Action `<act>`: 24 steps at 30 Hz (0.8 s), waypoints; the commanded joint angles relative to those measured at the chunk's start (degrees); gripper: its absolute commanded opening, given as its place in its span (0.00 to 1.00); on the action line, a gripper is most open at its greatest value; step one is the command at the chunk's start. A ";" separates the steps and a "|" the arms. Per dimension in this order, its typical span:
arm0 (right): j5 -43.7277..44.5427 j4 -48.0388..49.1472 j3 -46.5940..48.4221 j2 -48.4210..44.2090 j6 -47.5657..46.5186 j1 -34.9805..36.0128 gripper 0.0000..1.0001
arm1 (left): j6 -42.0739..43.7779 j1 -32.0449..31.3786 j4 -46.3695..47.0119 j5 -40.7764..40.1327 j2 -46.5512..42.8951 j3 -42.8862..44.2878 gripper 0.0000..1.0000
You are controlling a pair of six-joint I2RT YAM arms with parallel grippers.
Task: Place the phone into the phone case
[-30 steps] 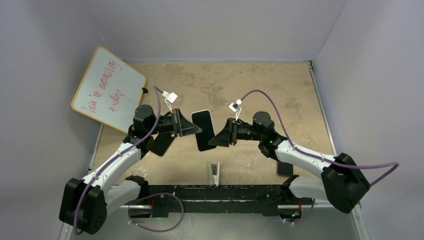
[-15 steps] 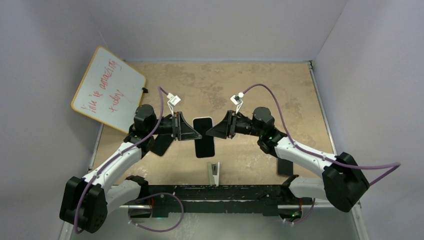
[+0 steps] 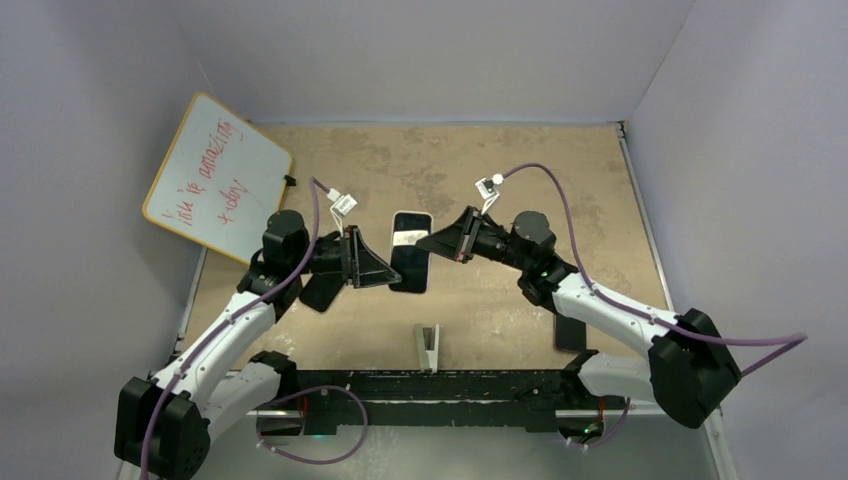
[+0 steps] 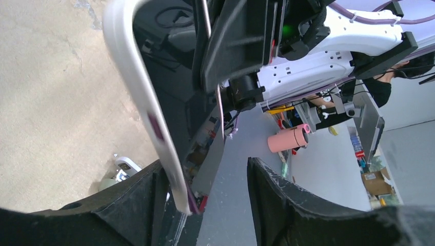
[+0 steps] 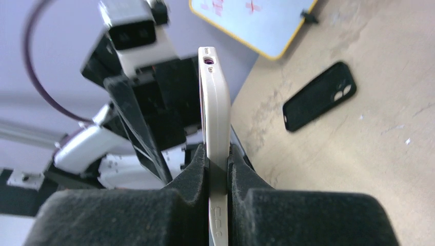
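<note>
Precariously, only the right gripper (image 5: 218, 156) clamps the phone (image 5: 215, 102) by its thin edge; opposite, the left gripper (image 4: 205, 171) gapes, so a pivot could drop it.

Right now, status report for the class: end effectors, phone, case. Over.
Status: right end effector shut on phone, held on edge. Beside it, left end effector open. Aside, phone case flat on table, empty.

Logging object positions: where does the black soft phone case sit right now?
Top view: the black phone case lies flat on the tan table, left of centre, partly under the left arm and just nearer than the leaning whiteboard.
</note>
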 commanded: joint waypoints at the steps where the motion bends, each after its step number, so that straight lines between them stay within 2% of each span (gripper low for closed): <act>1: 7.85 7.69 0.17 -5.14 4.09 -1.46 0.00 | -2.34 -0.18 1.60 -1.80 -1.94 -2.12 0.59; 9: 10.05 10.04 -1.39 -6.38 5.96 -1.70 0.00 | -8.70 -0.18 8.99 -2.83 -1.26 -3.54 0.56; 14: 9.46 11.59 -2.33 -6.00 6.86 -1.68 0.00 | -10.08 -0.14 10.78 -4.35 -0.71 -3.61 0.61; 19: 8.74 13.03 -2.84 -5.27 7.89 -1.65 0.00 | -12.16 -0.18 14.39 -5.48 0.12 -4.48 0.61; 24: 8.79 14.04 -3.35 -4.72 8.52 -1.68 0.00 | -14.71 -0.18 18.26 -5.15 1.60 -5.05 0.51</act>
